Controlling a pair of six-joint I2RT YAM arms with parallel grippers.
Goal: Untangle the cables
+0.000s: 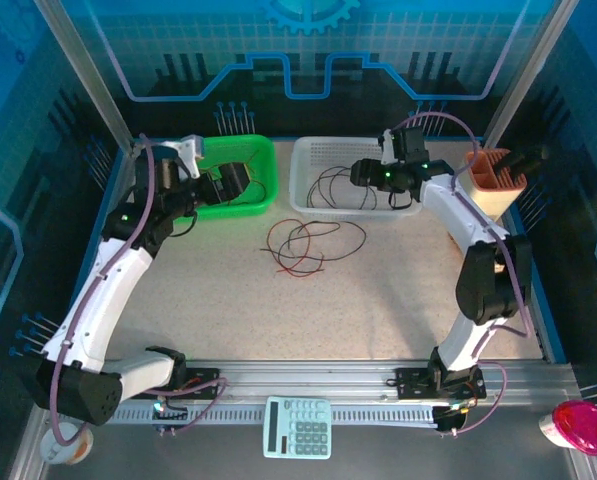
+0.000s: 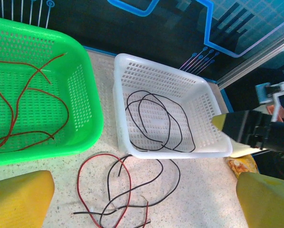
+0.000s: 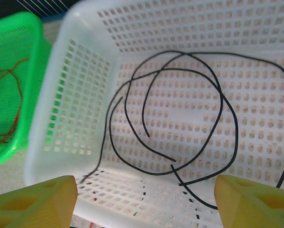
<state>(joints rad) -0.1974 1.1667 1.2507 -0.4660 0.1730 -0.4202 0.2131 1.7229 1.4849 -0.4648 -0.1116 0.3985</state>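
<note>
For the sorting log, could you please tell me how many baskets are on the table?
2: the green basket at the back left, and the white basket just to its right, not touching. None seems hidden.

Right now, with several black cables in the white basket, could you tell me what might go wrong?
The red and black cables on the table loop through each other, so pulling one may drag the other. The right gripper hangs open low over the black cables in the white basket; rising, it might snag a loop.
</note>
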